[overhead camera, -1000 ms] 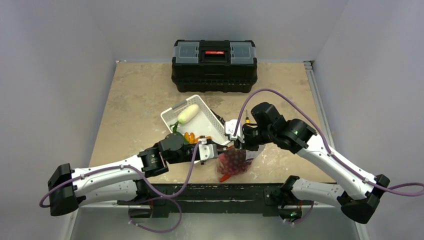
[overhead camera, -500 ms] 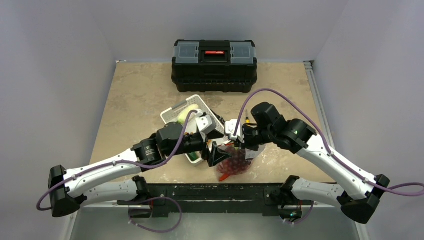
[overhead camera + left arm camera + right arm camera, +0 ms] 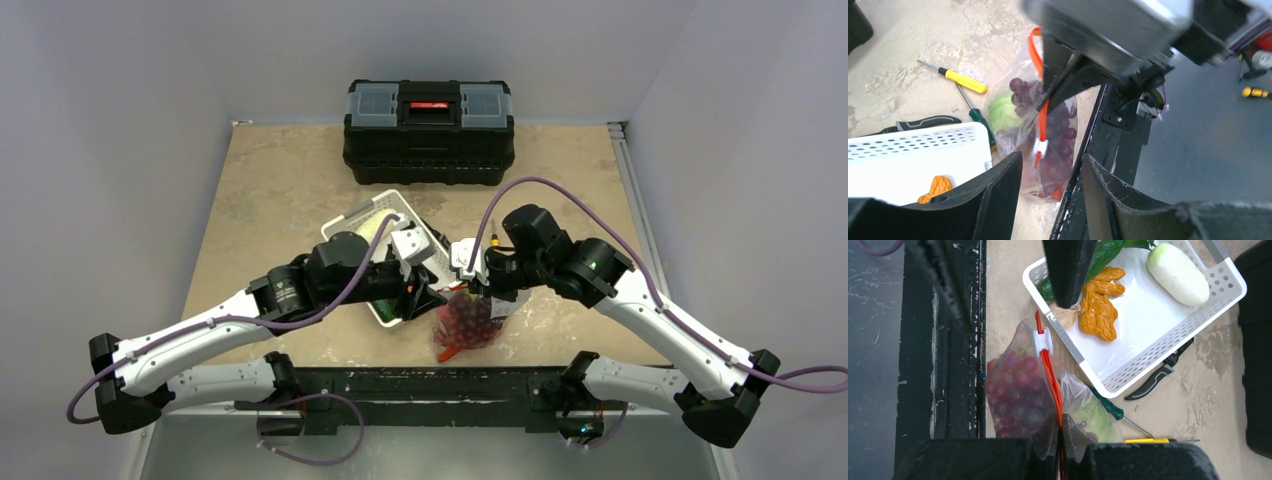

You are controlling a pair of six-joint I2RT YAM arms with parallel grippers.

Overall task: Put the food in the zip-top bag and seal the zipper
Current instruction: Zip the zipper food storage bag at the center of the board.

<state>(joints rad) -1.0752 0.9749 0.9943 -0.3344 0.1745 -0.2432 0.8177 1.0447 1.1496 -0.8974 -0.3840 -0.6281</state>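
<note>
Between the fingers of the right pincer [image 3: 1060, 442], which are pressed together on it, we see the zipper [image 3: 1052, 377]. It is a thin orange-red plastic strip running away from the grip along the mouth of the zip-top bag [image 3: 1075, 387] to a small white slider tab [image 3: 1042, 341]. The bag is clear, crinkly film, and its bulging body sits under that pincer at the near edge of the mottled beige surface [image 3: 280, 190]. Through the film we make out a knobbly cluster of dark red grapes [image 3: 1015, 390] and a round, pale green cabbage [image 3: 1093, 417]. Just beyond the slider stands the white basket [image 3: 1168, 337], a rectangular tray of smooth plastic with rows of small holes in its walls. It holds a lumpy orange chunk [image 3: 1100, 302], a smooth white oblong [image 3: 1178, 272] and a glossy green pepper [image 3: 1105, 252]. Beside the right pincer, between bag and basket, lie a green-handled screwdriver [image 3: 1110, 407], a yellow-handled screwdriver [image 3: 1148, 440] and a black-handled tool. The left pincer [image 3: 1050, 200] hangs above the slider end of the zipper with its two black, wedge-shaped fingers standing apart and nothing between them. One finger is over the basket's corner, the other over the black rail at the surface's edge. We cannot tell whether either finger touches anything.
</note>
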